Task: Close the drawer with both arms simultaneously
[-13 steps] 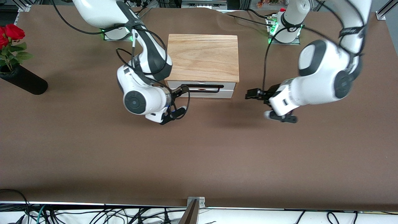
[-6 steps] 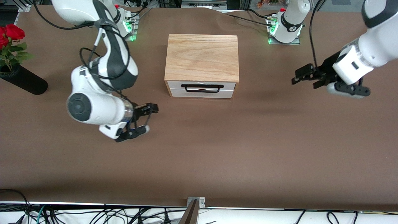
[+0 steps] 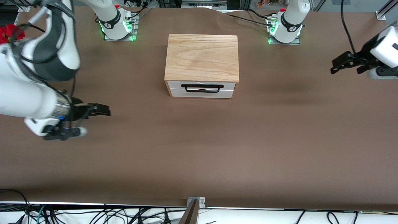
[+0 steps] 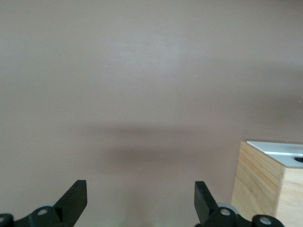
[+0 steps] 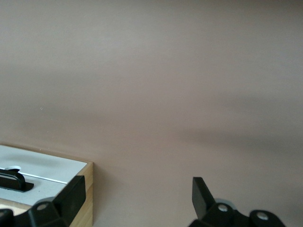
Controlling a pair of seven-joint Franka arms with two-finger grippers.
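The light oak box stands mid-table between the arms' bases. The drawer shows its white front and black wire handle; the front looks flush with the box. My right gripper is open and empty, above the table well off toward the right arm's end. My left gripper is open and empty, above the table near the left arm's end. The right wrist view shows its open gripper and the drawer front. The left wrist view shows its open gripper and the box corner.
Red roses show at the right arm's end of the table, partly hidden by the right arm. The brown table stretches wide in front of the drawer. A metal bracket sits at the table's near edge.
Both grippers have swung away from the drawer front, each toward its own end of the table. The right gripper was at the handle a second ago. The drawer has not visibly moved.
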